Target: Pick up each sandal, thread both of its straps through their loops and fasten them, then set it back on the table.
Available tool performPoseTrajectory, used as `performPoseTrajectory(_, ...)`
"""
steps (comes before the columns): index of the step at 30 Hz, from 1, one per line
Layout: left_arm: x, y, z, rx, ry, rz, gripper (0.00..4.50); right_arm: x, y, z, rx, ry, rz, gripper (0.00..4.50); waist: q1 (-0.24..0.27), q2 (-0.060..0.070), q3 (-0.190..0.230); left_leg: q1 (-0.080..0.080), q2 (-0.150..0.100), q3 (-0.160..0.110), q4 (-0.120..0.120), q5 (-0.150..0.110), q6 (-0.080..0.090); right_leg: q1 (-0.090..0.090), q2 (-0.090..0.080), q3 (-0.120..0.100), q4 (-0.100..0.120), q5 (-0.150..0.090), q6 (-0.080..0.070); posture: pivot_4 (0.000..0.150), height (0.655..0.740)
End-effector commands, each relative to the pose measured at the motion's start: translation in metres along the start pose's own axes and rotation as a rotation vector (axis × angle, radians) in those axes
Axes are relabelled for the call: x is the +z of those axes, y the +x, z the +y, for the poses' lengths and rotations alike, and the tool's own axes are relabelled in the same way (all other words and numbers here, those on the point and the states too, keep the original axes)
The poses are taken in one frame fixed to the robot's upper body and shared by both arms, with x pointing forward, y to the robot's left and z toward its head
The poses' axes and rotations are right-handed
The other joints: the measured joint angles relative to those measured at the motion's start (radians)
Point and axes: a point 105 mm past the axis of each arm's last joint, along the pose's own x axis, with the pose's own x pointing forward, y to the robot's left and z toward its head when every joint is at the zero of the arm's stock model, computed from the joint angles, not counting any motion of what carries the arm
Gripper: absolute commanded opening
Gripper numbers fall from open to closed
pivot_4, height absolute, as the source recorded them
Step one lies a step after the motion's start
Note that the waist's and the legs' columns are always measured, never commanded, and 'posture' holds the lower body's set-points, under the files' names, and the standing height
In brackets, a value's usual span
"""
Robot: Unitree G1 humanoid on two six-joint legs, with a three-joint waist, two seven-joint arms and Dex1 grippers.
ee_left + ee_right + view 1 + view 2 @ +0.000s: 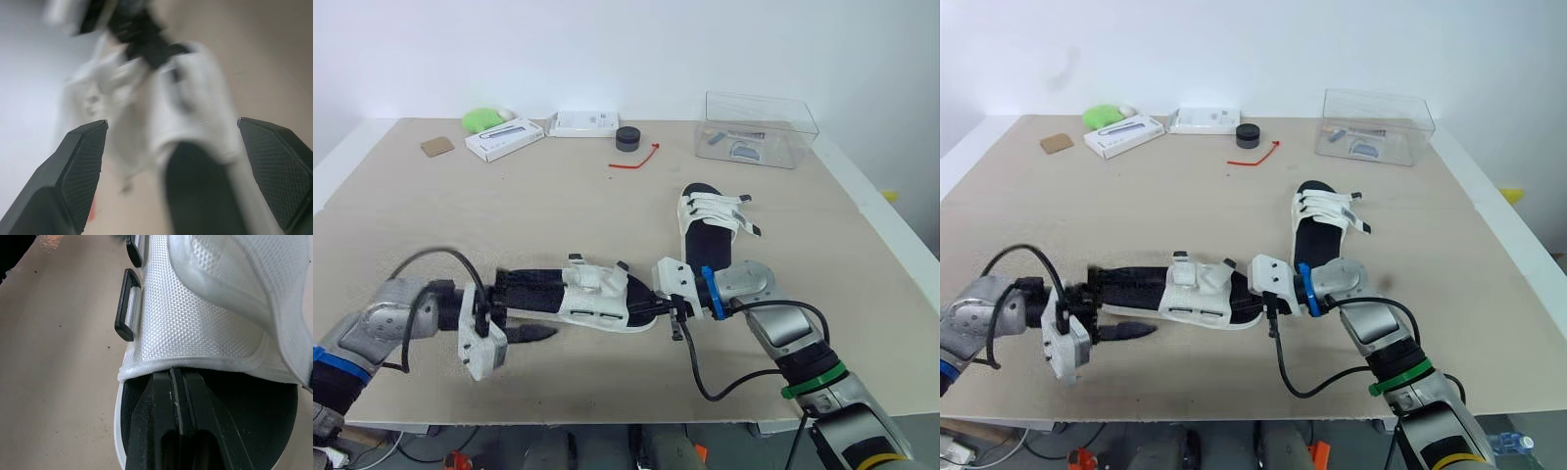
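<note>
One sandal (710, 220) farther right looks fastened; nearer sandal (592, 294) lies on the table (509, 215), loops (126, 306) empty, both straps (576, 261) to do; left gripper (171, 122) gapes astride it; right gripper (173, 379) pinched closed at its end.

On the table (509, 215) I count: two sandals (595, 294) (708, 235), two boxes (504, 139) (583, 123), one bin (759, 129), one puck (627, 138), one tie (628, 165), one pad (436, 147), one green lump (481, 118).

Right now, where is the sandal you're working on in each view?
Left eye view: the sandal lies low centre, nearer than the other sandal.
Right eye view: low centre again.
Left wrist view: blurred, centre, inside the open left gripper.
Right wrist view: its white mesh upper, close up.
Shared landmark: the black strap loops on its side.
</note>
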Motion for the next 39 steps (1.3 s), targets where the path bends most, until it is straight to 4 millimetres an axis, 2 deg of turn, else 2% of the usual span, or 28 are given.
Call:
performPoseTrajectory(1, -0.005, -0.008, 0.030, 0.179, -0.025, 0.041, 4.38, 0.009, -0.003, -0.004, -0.009, -0.041, -0.018, 0.00, 0.000, 0.000, 0.000, 0.000, 0.000, 0.000, 0.000, 0.000, 0.000, 0.000, 0.000, 0.000, 0.000, 0.000, 0.000, 0.150, 0.7400)
performPoseTrajectory(3, -0.025, -0.014, 0.045, 0.293, -0.146, 0.121, 4.38, 0.009, -0.003, -0.003, -0.010, -0.042, -0.017, 0.00, 0.000, 0.000, 0.000, 0.000, 0.000, 0.001, 0.000, 0.000, 0.000, 0.000, 0.000, 0.000, 0.000, 0.000, 0.000, 0.150, 0.7400)
performPoseTrajectory(5, -0.048, -0.017, 0.052, 0.395, -0.357, 0.193, 4.38, 0.009, -0.003, -0.004, -0.010, -0.044, -0.016, 0.00, 0.000, 0.000, 0.000, 0.000, 0.000, 0.001, 0.000, 0.000, 0.000, 0.000, 0.000, 0.000, 0.000, 0.000, 0.000, 0.150, 0.7400)
performPoseTrajectory(9, -0.068, -0.005, 0.047, 0.404, -0.600, 0.217, 4.38, 0.010, -0.003, -0.005, -0.014, -0.049, -0.017, 0.00, 0.000, 0.000, 0.000, 0.000, 0.000, 0.001, 0.000, 0.000, 0.000, 0.000, 0.001, 0.000, 0.000, 0.000, 0.000, 0.150, 0.7400)
performPoseTrajectory(15, -0.078, 0.023, 0.033, 0.168, -0.549, 0.209, 4.38, 0.010, -0.004, -0.006, -0.021, -0.051, -0.015, 0.00, 0.000, -0.001, 0.000, -0.001, -0.004, -0.001, 0.000, 0.000, 0.000, 0.000, 0.002, 0.000, 0.000, 0.001, -0.002, 0.150, 0.7400)
performPoseTrajectory(21, -0.078, 0.030, 0.029, 0.071, -0.528, 0.172, 4.38, 0.011, -0.004, -0.007, -0.029, -0.049, -0.016, 0.00, -0.002, -0.001, 0.000, -0.002, -0.004, -0.001, 0.000, 0.000, 0.000, 0.000, 0.002, 0.001, 0.000, 0.002, -0.005, 0.150, 0.7400)
performPoseTrajectory(29, -0.085, 0.021, 0.024, 0.027, -0.497, 0.204, 4.38, 0.010, -0.004, -0.004, -0.036, -0.041, -0.017, 0.00, -0.001, -0.001, 0.000, -0.002, -0.004, -0.003, 0.000, 0.000, 0.000, 0.000, 0.002, 0.000, 0.000, 0.002, -0.004, 0.150, 0.7400)
performPoseTrajectory(39, -0.080, 0.039, 0.035, 0.032, -0.456, 0.149, 4.38, 0.011, -0.004, -0.007, -0.037, -0.044, -0.016, 0.00, 0.000, -0.001, 0.000, -0.003, -0.005, -0.003, 0.000, 0.000, 0.000, 0.000, 0.001, 0.000, 0.000, 0.002, -0.004, 0.150, 0.7400)
